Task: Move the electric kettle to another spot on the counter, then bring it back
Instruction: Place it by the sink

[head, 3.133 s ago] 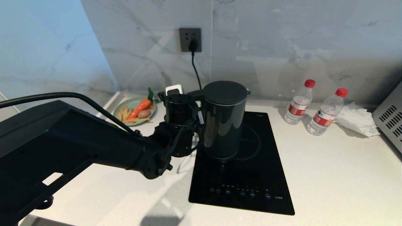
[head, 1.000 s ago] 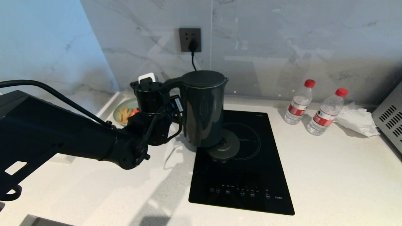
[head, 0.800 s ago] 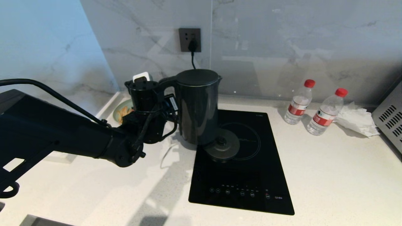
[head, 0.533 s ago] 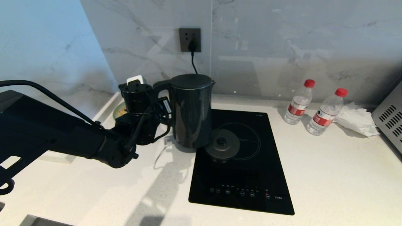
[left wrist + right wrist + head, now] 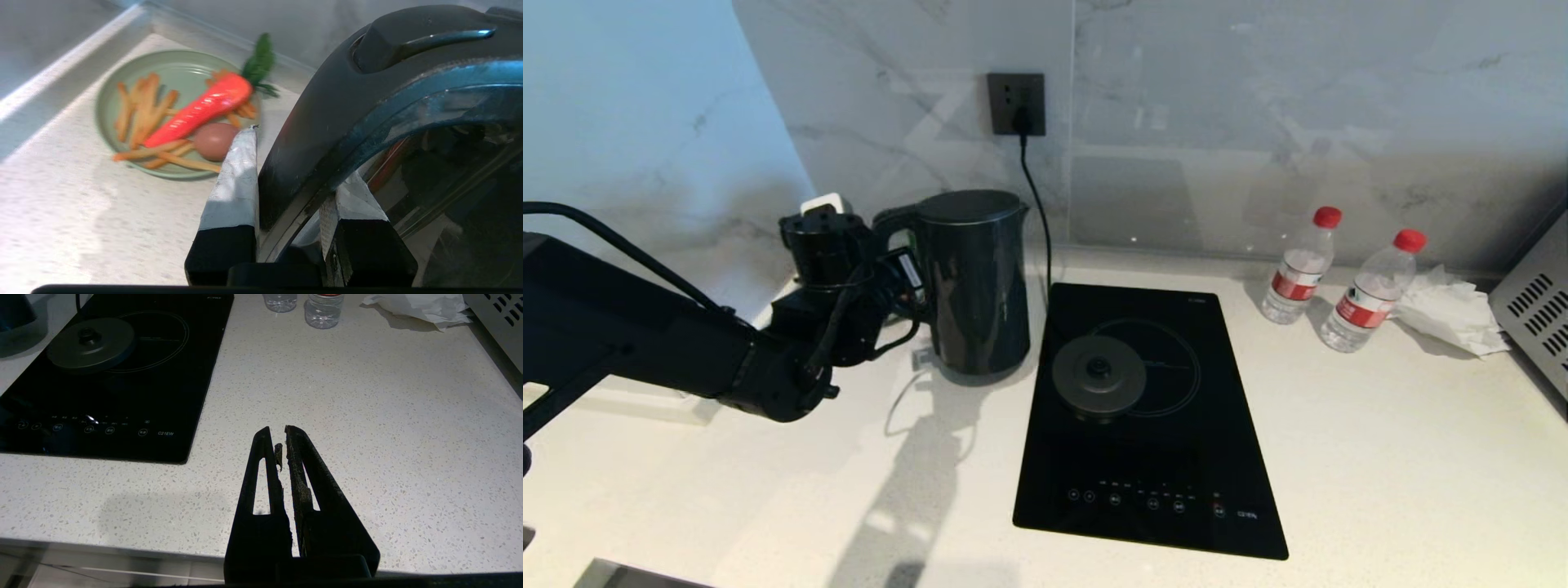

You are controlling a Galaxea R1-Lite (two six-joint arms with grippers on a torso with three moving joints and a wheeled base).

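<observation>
Glossy black and smooth-walled, the tall cylindrical electric kettle [image 5: 970, 282] looks rigid and probably slippery on its body, and fairly heavy if it holds water, which cannot be told. The loop handle [image 5: 327, 134] is the sensible hold, and that is where the left gripper [image 5: 292, 179] has it: its two taped fingers [image 5: 235, 183] are clamped on either side of the handle's curved bar, low on the loop. With the grip offset to one side, the jug would tend to swing or tip, so it wants level carrying and a soft set-down.

The kettle stands upright directly ahead of the gripper, over the white speckled stone counter [image 5: 1380, 457]; whether its foot rests on the stone or hangs just clear is not certain. The small round dark-grey base disc [image 5: 1099, 385] lies on the black glass cooktop [image 5: 1176, 457], beyond the kettle from the gripper and apart from it. A pale green plate of carrot and fries [image 5: 135, 85] sits near the gripper's far side.

The left arm reaches in roughly level, wrist behind the handle. The right gripper [image 5: 281, 435] hangs parked over bare counter with its fingers closed and empty.
</observation>
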